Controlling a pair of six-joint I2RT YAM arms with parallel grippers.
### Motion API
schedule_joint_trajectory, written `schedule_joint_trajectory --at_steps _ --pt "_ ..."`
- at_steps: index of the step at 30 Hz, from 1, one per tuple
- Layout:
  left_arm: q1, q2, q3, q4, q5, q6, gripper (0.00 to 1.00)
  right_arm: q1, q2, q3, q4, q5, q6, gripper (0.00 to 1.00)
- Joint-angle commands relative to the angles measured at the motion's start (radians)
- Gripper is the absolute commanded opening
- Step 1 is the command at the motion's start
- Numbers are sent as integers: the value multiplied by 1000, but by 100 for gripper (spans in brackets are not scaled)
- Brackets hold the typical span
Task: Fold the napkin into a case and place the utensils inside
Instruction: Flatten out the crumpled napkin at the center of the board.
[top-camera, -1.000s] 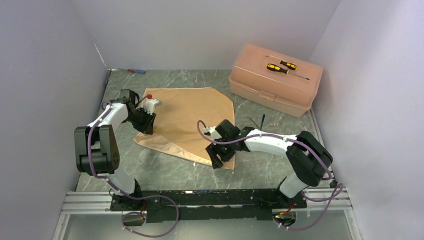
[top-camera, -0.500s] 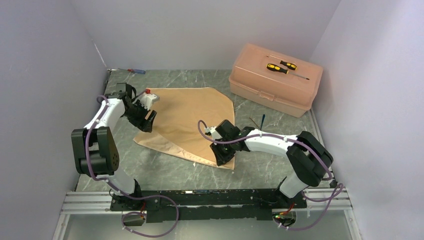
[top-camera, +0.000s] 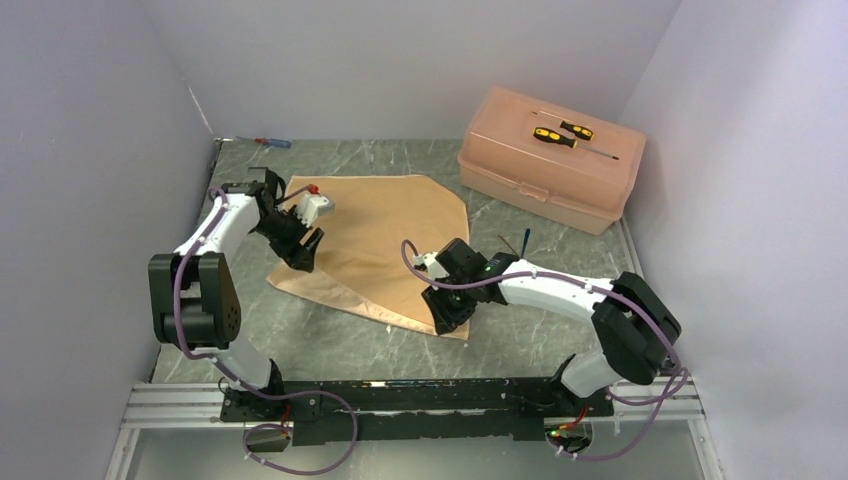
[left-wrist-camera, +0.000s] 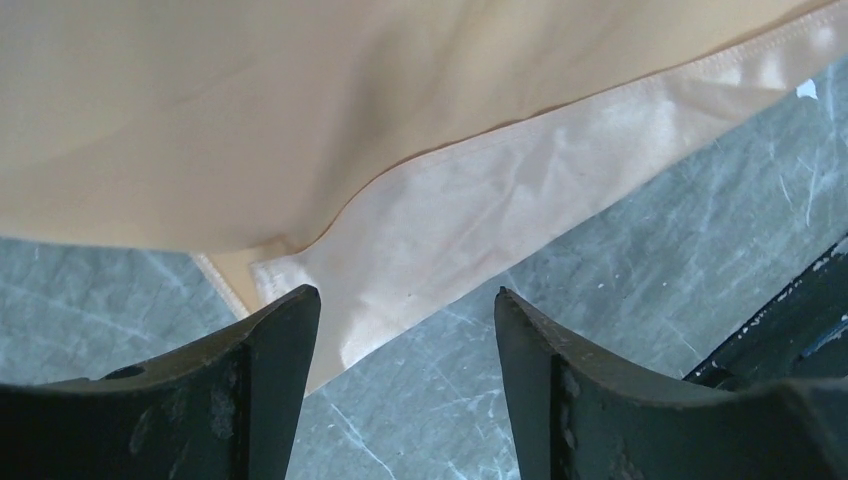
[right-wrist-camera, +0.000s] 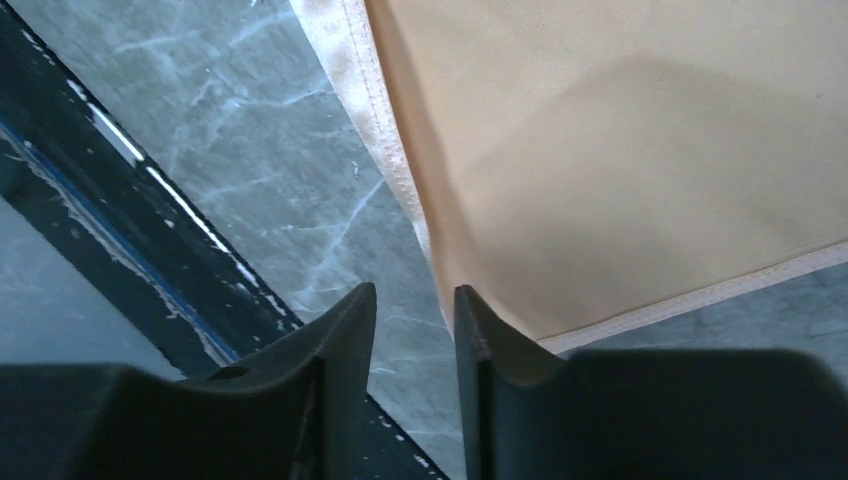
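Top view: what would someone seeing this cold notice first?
The peach-orange napkin draws the eye first. It lies mid-table, partly folded, with the left gripper open at its left edge and the right gripper nearly closed at its near corner. Next is the pink plastic box at the far right, with two yellow-and-black screwdrivers lying on its lid.

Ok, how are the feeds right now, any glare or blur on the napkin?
Top view: even soft light, napkin sharp, faint shadows only. Left wrist: sheen on the lower layer's hem at upper right, upper layer slightly soft. Right wrist: hem crisp, fingers dark and blurred in the foreground.
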Motion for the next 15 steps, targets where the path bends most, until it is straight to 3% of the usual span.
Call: schedule_joint_trajectory --at_steps 1,8,15 --pt "-25 7 6 -34 44 69 69 5 -15 30 -24 38 -17 45" --pt "-24 42 73 -44 35 32 65 5 32 -1 36 21 -14 48" --pt "27 61 156 -95 86 25 67 8 58 -31 68 15 14 38"
